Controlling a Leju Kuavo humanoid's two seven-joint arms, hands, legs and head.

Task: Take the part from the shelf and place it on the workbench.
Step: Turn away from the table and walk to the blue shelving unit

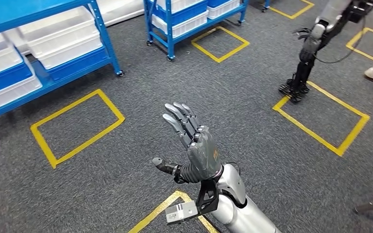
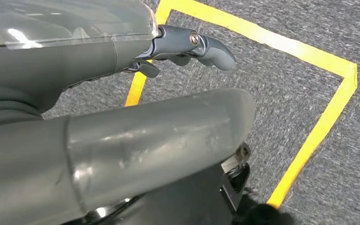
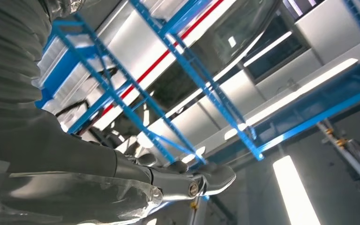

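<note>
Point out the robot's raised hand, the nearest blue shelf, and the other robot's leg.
right hand [image 1: 200,153], head view, back of the palm.
blue shelf [image 1: 108,46], head view, front upright post.
other robot's leg [image 1: 305,60], head view, shin.

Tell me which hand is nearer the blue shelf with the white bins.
Right, most likely. The right hand is raised out in front, fingers spread, still well apart from the blue shelf. The left hand hangs low over the carpet beside yellow tape.

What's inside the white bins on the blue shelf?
The white bins sit stacked on the blue shelf. Their insides are hidden by the shelf boards above, so no part is visible. The right hand holds nothing.
</note>
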